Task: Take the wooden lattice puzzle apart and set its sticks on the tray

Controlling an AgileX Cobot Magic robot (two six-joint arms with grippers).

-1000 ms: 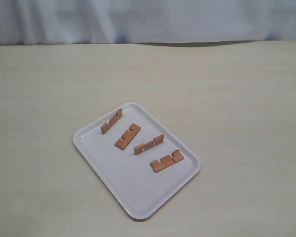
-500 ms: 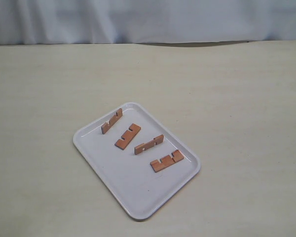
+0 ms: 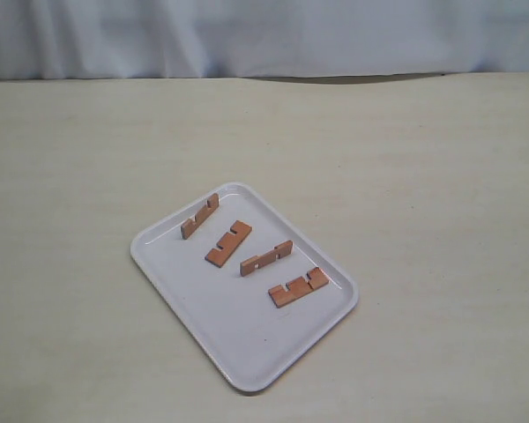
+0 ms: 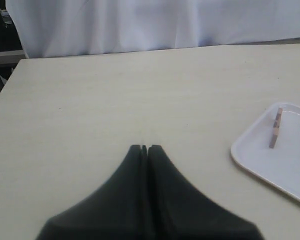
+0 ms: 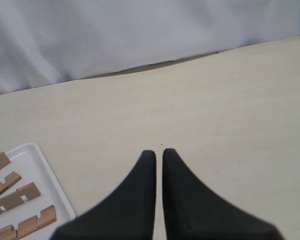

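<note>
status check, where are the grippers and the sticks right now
Left gripper shut, empty, off the tray. Right gripper all but shut, empty, beside the tray. All four sticks separate, on the tray. Nothing in the way.

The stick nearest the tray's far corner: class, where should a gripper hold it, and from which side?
Pinch the stick across its broad faces, at the solid part between the notches, coming from above. It seems to stand on edge on the tray, faces exposed.
</note>
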